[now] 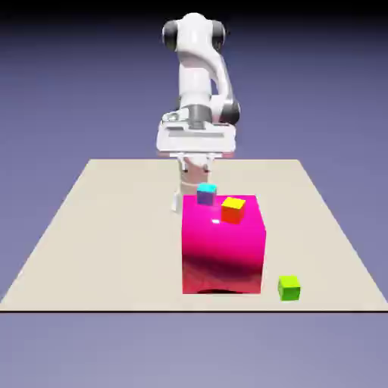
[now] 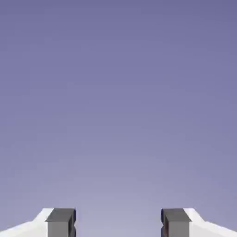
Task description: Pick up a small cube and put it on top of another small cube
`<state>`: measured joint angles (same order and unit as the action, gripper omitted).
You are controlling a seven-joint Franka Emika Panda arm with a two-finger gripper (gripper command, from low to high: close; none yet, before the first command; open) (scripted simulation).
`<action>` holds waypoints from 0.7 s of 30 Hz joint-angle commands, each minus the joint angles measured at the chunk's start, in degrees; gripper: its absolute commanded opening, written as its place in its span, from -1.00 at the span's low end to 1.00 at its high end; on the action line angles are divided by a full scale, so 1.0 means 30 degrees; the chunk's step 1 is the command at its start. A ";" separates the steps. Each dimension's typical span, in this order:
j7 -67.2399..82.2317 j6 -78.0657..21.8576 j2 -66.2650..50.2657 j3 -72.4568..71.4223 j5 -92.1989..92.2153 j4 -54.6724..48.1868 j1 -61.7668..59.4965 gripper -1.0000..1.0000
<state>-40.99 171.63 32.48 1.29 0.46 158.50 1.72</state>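
So the hand [image 2: 118,223] was wide open with nothing between the fingertips, and its own camera just got plain blue-violet backdrop. The tiny lime-green cube [image 1: 289,288] sat on the table [image 1: 114,235], near the big magenta block [image 1: 222,246] but not touching it, over toward the exterior view's right, pretty close to the front edge.

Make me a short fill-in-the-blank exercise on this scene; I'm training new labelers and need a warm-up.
The lime-green cube rests on the ____. The orange cube with a yellow top sits on the big ____ block. Between the tips of the tool there is ____. The purple cube has a ____ top.

Missing words: table; magenta; nothing; cyan
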 commanded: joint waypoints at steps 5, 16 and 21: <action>0.1321 -0.3536 -0.3098 -0.0775 -0.1816 -0.3143 0.0952 0.00; 0.3485 -1.0533 -1.0712 -0.3720 -0.6720 -0.9059 0.2531 0.00; 0.4469 -1.3714 -1.4172 -0.5059 -0.8949 -1.1749 0.3249 0.00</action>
<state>-27.59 130.49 -10.04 -13.89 -26.39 123.25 11.47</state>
